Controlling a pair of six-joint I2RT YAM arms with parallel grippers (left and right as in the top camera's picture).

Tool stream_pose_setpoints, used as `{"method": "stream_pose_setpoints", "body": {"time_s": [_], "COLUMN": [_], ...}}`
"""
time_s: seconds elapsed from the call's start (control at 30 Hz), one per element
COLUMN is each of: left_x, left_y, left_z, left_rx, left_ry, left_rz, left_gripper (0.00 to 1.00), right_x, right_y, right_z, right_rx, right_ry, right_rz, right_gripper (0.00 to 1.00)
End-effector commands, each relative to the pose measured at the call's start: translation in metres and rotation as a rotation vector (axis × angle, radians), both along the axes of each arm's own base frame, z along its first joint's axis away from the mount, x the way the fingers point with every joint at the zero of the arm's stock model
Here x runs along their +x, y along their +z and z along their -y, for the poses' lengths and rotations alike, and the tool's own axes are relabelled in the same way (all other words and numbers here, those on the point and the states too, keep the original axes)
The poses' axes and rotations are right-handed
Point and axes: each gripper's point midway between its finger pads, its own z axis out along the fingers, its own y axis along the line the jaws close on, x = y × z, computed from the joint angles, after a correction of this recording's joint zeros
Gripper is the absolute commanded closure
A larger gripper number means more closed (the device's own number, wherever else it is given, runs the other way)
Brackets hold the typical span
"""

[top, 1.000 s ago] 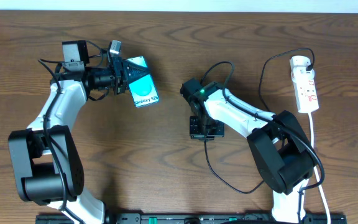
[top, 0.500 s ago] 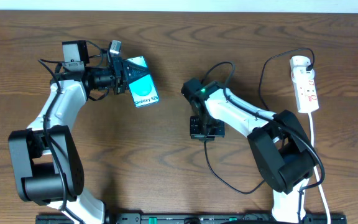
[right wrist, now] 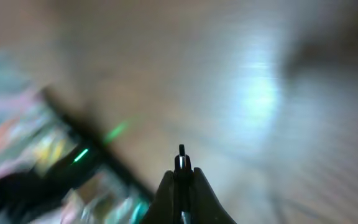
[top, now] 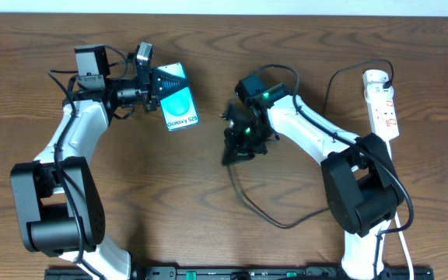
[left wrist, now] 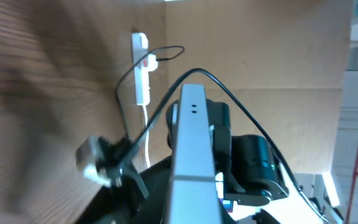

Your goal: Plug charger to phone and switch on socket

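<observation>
The phone [top: 180, 107], light blue with "Galaxy S25" text, is held off the table at the upper left by my left gripper [top: 159, 87], which is shut on it. In the left wrist view the phone [left wrist: 191, 143] shows edge-on, running up from the jaws [left wrist: 194, 214]. My right gripper [top: 234, 148] is to the right of the phone, apart from it, shut on the charger's small plug tip [right wrist: 181, 163]. The thin black charger cable [top: 264, 218] loops down and back up to the white socket [top: 383, 105] at the far right, where its black plug [top: 386, 78] sits.
The socket's white cord [top: 396, 194] runs down the right edge of the wooden table. The socket also shows far off in the left wrist view [left wrist: 140, 68]. The right wrist view is blurred, with the table below. The arm bases stand at the front.
My right arm has swung up and to the left toward the phone, turning its wrist and dragging the cable loop along. The left gripper has shifted the phone slightly.
</observation>
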Motion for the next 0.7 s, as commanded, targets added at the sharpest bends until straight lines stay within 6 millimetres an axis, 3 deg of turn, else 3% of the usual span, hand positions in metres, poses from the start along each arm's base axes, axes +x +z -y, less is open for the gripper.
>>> {"method": "stream_pose_setpoints", "body": {"time_s": [0.0,0.47,0.67], "left_x": [-0.007,-0.006,-0.005], "left_y": [0.011,0.021,0.023], "left_z": [0.0,0.001,0.0], "left_rx": [-0.052,-0.065,-0.061], "left_ry": [-0.04,-0.068,-0.068], "left_rz": [-0.013,0.068,0.097], "left_gripper": [0.92,0.93,0.93], "right_x": [-0.013,-0.016,-0.011], "right_y": [0.049,0.102,0.104], "right_z": [-0.028,-0.045,-0.045], "right_rx": [0.365,0.758,0.779], "right_ry": [0.125,0.214,0.216], "right_rz": [-0.01,0.049,0.075], "right_gripper": [0.99,0.99,0.99]}}
